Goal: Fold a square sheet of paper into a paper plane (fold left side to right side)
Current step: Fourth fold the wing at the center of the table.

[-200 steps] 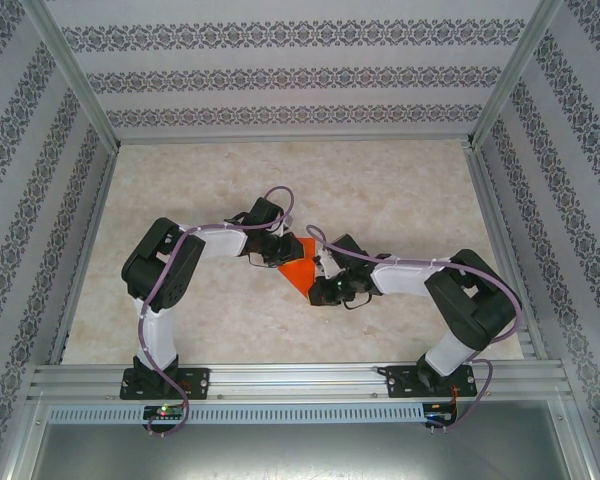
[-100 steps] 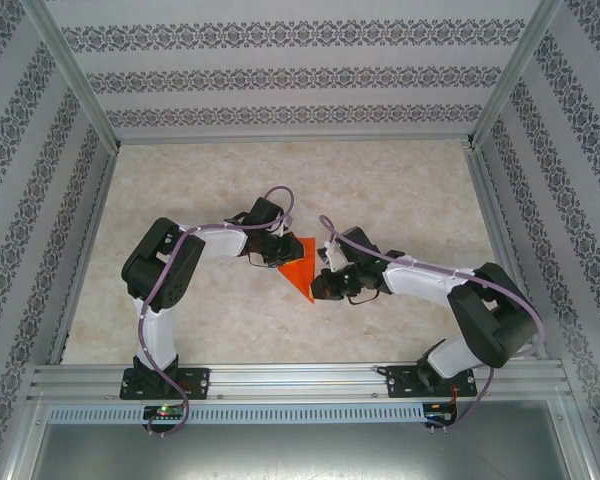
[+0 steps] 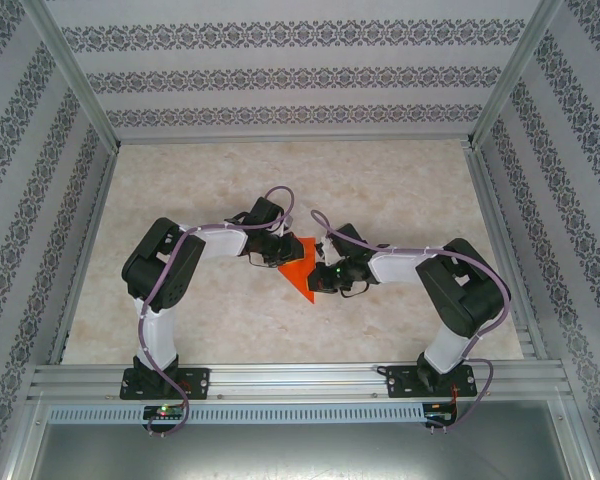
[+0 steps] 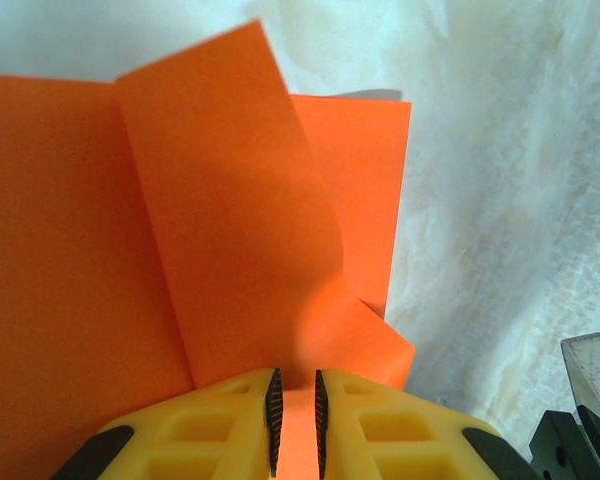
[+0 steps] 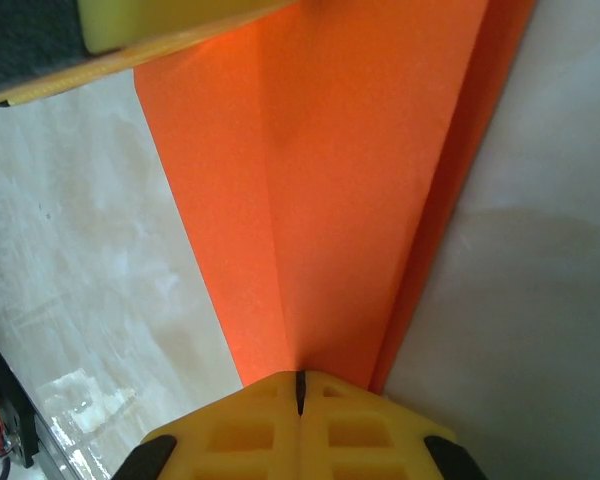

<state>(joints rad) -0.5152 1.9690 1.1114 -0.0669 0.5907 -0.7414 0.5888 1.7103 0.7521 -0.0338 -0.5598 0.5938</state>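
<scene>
The square sheet of paper (image 3: 300, 266) is bright orange, partly folded, and lies mid-table as a narrow triangle pointing toward me. My left gripper (image 3: 282, 257) stands on its left part. In the left wrist view the yellow fingers (image 4: 230, 425) keep a narrow gap (image 4: 294, 378), tips down on the paper (image 4: 70, 260), where a loose flap (image 4: 230, 200) curls upward. My right gripper (image 3: 324, 278) is at the sheet's near right tip. Its jaws (image 5: 300, 380) are shut, tips resting on the paper (image 5: 370, 170) where a crease ends.
The tabletop (image 3: 400, 190) is pale marble-patterned, fenced by metal rails (image 3: 495, 220) and patterned walls. A yellow finger of the left gripper (image 5: 150, 25) sits at the paper's far end. Both arm bases stand on the near rail.
The right arm's elbow swung out to the right, then came back in. Its gripper stayed at the paper's near right tip, edging slightly away from me. The left arm has not moved.
</scene>
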